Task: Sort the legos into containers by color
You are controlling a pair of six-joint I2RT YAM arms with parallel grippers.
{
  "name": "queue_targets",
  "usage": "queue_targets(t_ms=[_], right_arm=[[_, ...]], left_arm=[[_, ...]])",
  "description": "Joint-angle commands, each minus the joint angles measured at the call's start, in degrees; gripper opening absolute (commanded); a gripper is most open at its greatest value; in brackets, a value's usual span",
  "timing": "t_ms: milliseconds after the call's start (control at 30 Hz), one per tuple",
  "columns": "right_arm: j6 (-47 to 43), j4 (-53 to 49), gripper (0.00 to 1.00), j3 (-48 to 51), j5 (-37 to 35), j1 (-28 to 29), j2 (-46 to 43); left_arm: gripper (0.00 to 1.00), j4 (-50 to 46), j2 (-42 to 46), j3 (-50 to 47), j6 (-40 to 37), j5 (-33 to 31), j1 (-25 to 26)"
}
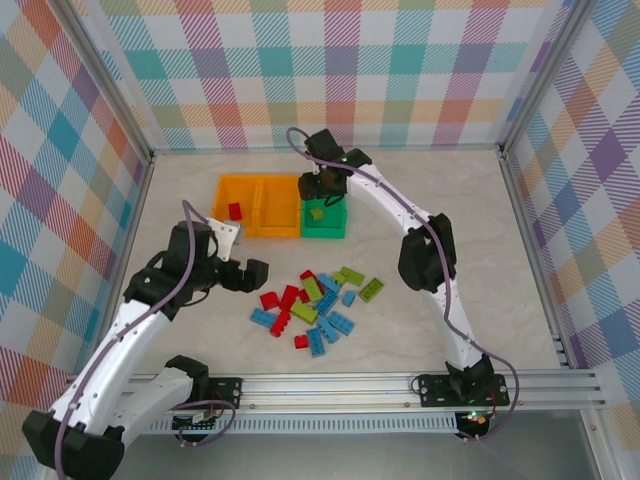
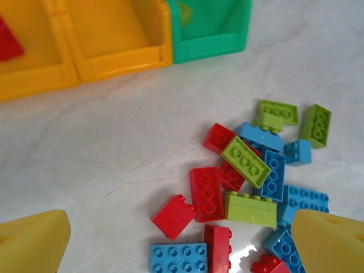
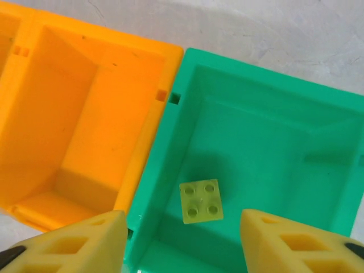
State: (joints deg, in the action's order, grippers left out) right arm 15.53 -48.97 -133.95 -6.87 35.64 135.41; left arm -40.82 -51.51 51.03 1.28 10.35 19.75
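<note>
Our right gripper (image 3: 182,244) hangs over the green bin (image 3: 273,142), fingers partly open and empty, with a lime brick (image 3: 201,201) lying on its floor where green belongs. Our left gripper (image 2: 182,242), fully open, hovers at 9 o'clock of the loose legos (image 2: 250,170), probably lining up a pick.

We are holding our right gripper (image 1: 322,186) over the green bin (image 1: 326,233), where a lime brick (image 1: 317,213) is lying. Our left gripper (image 1: 260,275) is hanging beside the loose legos (image 1: 315,305); a red brick (image 1: 235,211) is sitting in the leftmost orange bin (image 1: 222,198).
</note>
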Motion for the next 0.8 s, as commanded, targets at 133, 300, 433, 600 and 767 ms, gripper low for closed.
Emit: queue_targets(t_ms=[133,300,433,600,767], right_arm=[[-4.28,-8.75,0.57,1.37,3.14,0.13,-8.88],[-4.51,-2.64,0.59,24.43,7.04,0.08,-27.19],[-1.61,5.09,0.61,45.47,15.64,0.57,-43.77],[-1.64,10.4,0.67,61.29,26.63,7.74,-56.44],[-2.66,6.27,0.73,62.06,24.7,16.58,-55.62]], left_arm=[[0.88,-3.93,-5.02,1.07,22.73,-3.66,0.29],[0.7,-6.78,-1.68,-4.34,41.71,-4.69,2.37],[0.64,-8.36,0.94,-10.4,55.63,-3.07,6.17],[0.66,-5.67,2.18,-18.34,69.79,-0.44,9.16],[0.67,3.18,1.41,-23.29,75.21,0.15,10.7]])
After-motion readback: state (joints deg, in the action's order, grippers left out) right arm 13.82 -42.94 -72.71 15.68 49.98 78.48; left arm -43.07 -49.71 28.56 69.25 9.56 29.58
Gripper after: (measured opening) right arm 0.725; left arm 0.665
